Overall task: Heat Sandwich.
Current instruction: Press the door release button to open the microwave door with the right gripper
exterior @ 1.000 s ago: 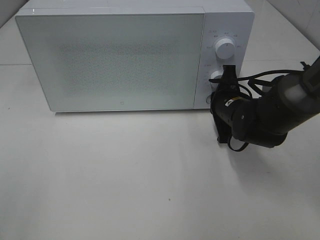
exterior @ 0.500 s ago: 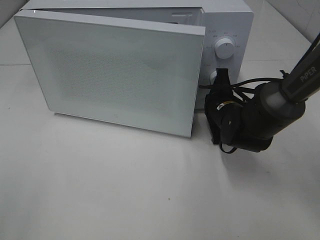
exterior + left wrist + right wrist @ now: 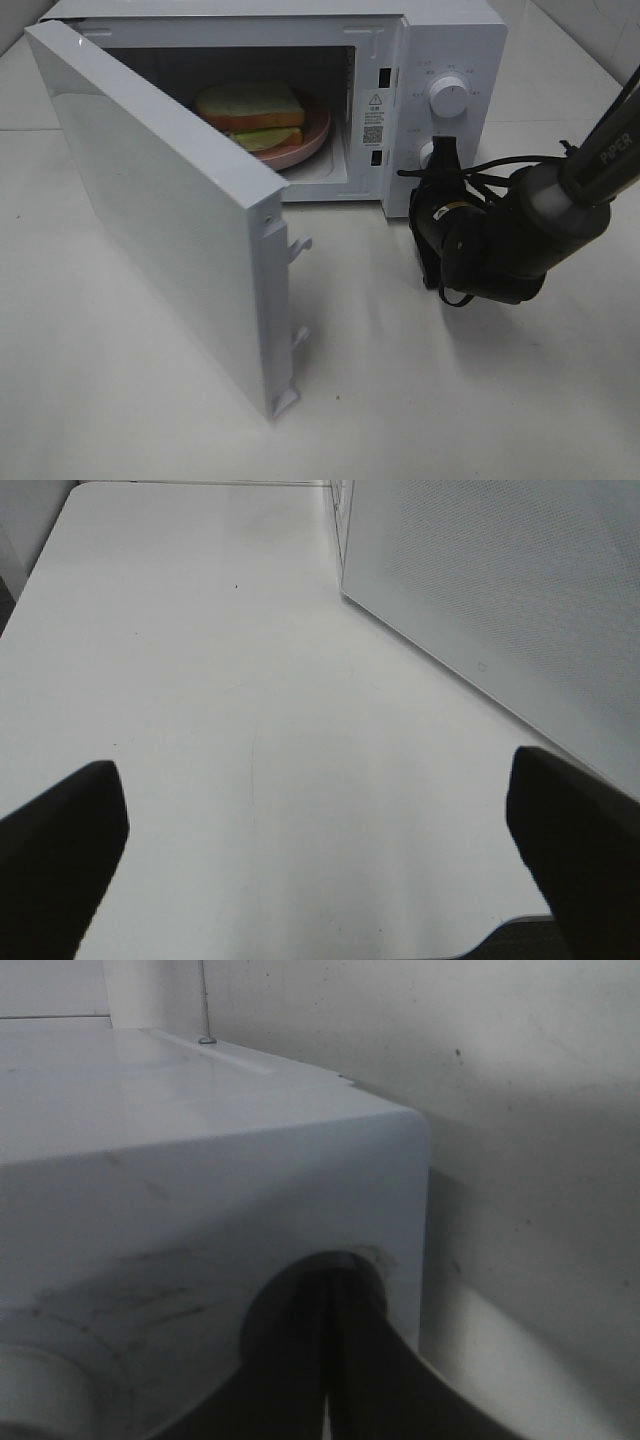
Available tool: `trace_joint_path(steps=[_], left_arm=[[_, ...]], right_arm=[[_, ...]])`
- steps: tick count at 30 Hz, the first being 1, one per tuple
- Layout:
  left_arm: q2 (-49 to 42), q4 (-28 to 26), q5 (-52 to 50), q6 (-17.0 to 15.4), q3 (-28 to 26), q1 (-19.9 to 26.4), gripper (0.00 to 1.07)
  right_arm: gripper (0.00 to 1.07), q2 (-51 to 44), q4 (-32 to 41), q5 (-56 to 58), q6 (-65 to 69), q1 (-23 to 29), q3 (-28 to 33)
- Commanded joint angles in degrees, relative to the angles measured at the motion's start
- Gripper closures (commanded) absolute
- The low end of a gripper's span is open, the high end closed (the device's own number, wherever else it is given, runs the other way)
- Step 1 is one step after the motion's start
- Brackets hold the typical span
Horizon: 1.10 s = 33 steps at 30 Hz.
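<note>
The sandwich (image 3: 252, 108), white bread with green filling, lies on a round pink plate (image 3: 314, 133) inside the white microwave (image 3: 455, 40). The microwave door (image 3: 160, 210) stands swung wide toward the front left. My right gripper (image 3: 445, 152) is shut, and its tips rest at the round button recess low on the control panel, below the dial (image 3: 449, 98). The right wrist view shows those closed tips (image 3: 330, 1295) inside the recess. My left gripper (image 3: 312, 780) is open over bare table, nothing between its fingers (image 3: 60, 850), and it is out of the exterior high view.
The open door's free edge (image 3: 285, 390) juts toward the front of the table. In the left wrist view the door's outer face (image 3: 500, 590) stands close beside my left gripper. White tabletop (image 3: 480, 400) spreads in front of and to the right of the microwave.
The microwave door has gone from closed to swung wide open, uncovering the sandwich and plate. My right gripper has stayed shut at the control panel, and the arm has shifted slightly.
</note>
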Motion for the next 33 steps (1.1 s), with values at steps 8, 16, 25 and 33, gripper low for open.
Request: trace_joint_path(steps=[8, 16, 25, 33], left_arm=[[-0.9, -0.1, -0.1, 0.0, 0.1, -0.3, 0.09], [-0.9, -0.1, -0.1, 0.0, 0.1, -0.3, 0.09], [-0.9, -0.1, -0.1, 0.0, 0.1, -0.3, 0.09], [-0.9, -0.1, -0.1, 0.0, 0.1, -0.3, 0.09]], right_arm=[[1.07, -0.2, -6.8, -12.2, 1.4, -1.6, -5.6], [1.07, -0.2, -6.8, -10.8, 1.4, -1.6, -5.6], [1.07, -4.0, -6.6, -2.1, 2.0, -1.5, -2.1], [1.07, -8.8, -6.8, 7.3, 0.3, -1.4, 4.4]])
